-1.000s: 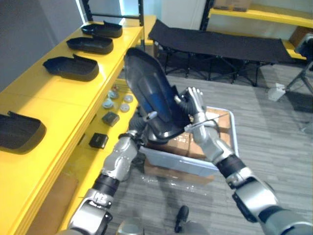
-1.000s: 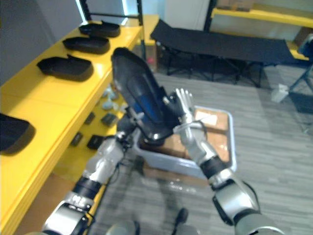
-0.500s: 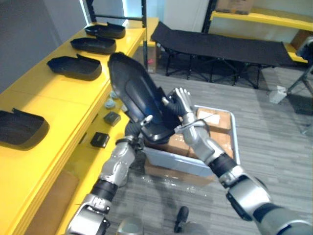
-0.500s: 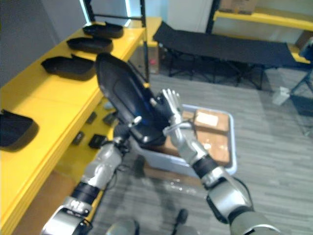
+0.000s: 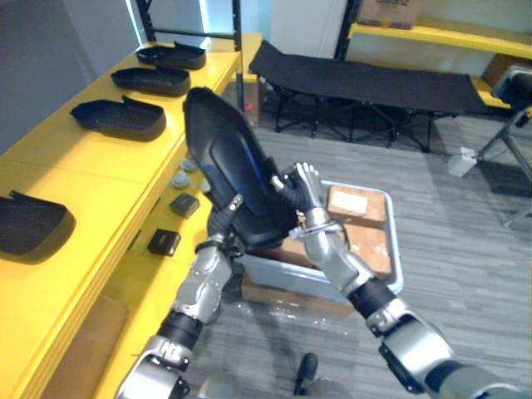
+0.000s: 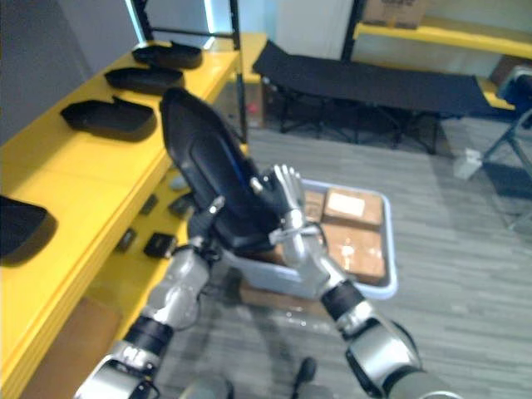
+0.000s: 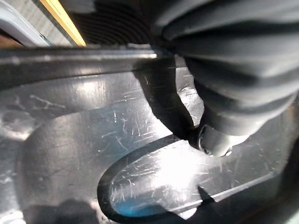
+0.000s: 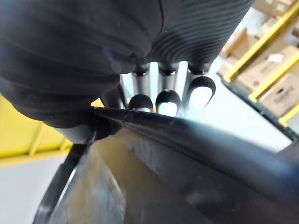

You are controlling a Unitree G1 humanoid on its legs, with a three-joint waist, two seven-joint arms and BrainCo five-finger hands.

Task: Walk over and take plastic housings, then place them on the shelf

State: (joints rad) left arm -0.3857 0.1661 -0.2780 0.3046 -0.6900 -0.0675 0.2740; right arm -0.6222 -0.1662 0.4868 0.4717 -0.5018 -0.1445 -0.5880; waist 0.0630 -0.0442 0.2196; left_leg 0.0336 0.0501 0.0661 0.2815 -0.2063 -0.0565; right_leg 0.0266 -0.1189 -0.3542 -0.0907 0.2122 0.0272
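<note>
Held one large glossy black plastic housing [image 5: 237, 179] tilted on end in the air, above the near corner of a shallow grey plastic crate [image 5: 287, 274] of brown cardboard boxes [image 5: 353, 202], just beside the long yellow shelf [image 5: 87, 174] but not on it. Pinched its lower edge with the left hand [image 5: 235, 202], thumb over the shiny face and the other fingers hidden behind. Braced the opposite side with the right hand [image 5: 306, 195], thumb over the rim and fingers behind it. Counted four matching black housings [image 5: 118, 118] already laid in a row on the shelf top, with bare yellow between the nearest two. Judged the pick-up done for this piece; left to do: swing it over that gap, lay it down, let go.
</note>
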